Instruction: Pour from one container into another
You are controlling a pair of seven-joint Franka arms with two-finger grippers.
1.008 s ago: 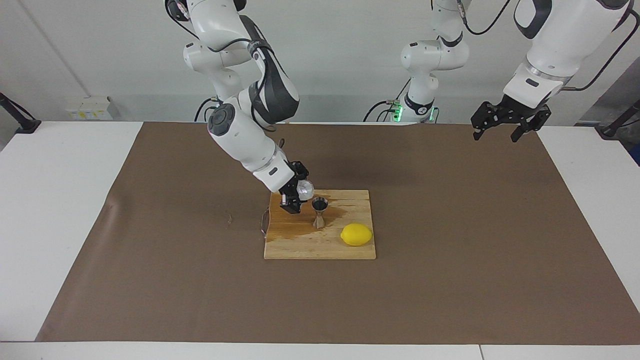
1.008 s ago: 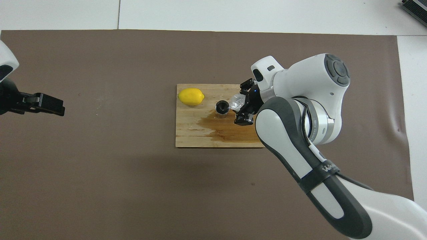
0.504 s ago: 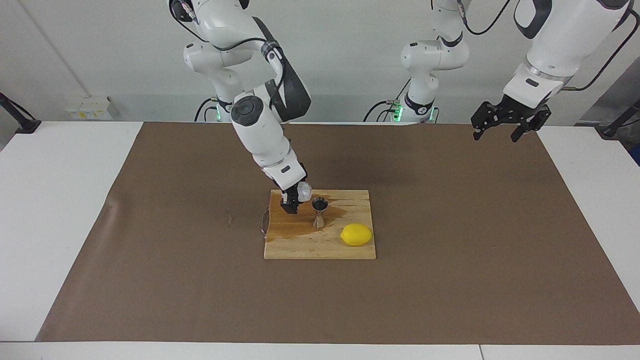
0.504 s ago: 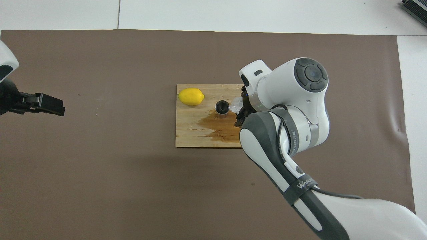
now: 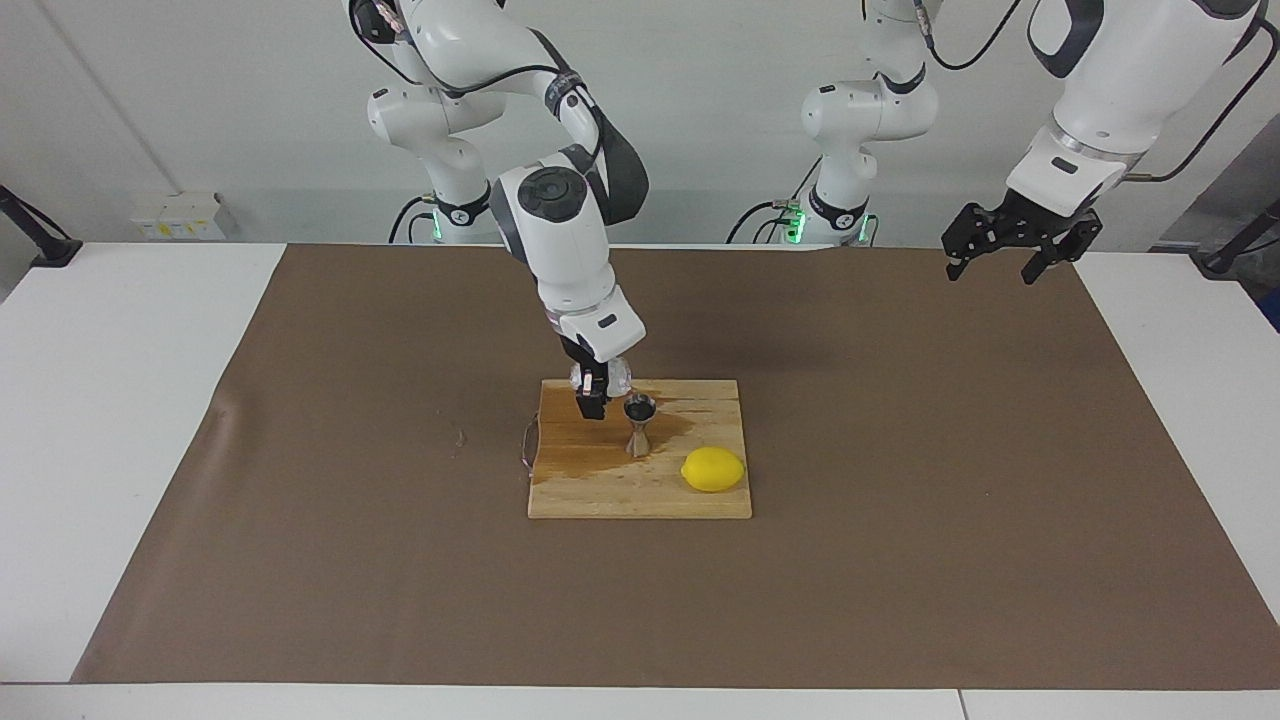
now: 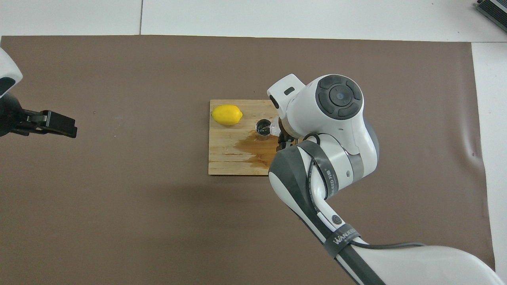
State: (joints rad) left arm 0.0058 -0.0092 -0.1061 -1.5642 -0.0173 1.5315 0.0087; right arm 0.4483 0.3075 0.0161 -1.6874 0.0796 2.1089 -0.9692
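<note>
Right claw [image 5: 598, 385] is over the board [image 5: 640, 495], clamped on the cup [image 5: 617, 376], and the cup sits tipped beside the jigger [image 5: 639, 425], its mouth close to the jigger's top rim. This reads as the pour itself, the 1 step that matters here. In the overhead view the cup [image 6: 274, 126] peeks out from under the wrist, touching or nearly touching the jigger [image 6: 262, 128] rim; I can't tell which. No stream can be made out, so whether liquid is running right now can't be said.

The jigger stands upright near the middle of the board, waist narrow, top cone open to the sky. A dark wet patch [image 6: 257, 148] spreads across the board on the side of the jigger nearer the robots, so some liquid has missed the mark. The lemon [image 5: 713, 469] lies on the board too, toward the left arm's end, apart from the jigger and out of the way.

Left claw [image 5: 1010, 245] hangs high over the bench at its own end, fingers spread, nothing in them. That arm waits.

What's called for next, as I judge it: hold the cup's lip over the jigger's mouth and keep the tilt gentle, since that opening is small and the jigger is tall on a narrow foot. A nudge from the cup or a finger could tip it. Once the cup is empty, level it off and lift clear.
</note>
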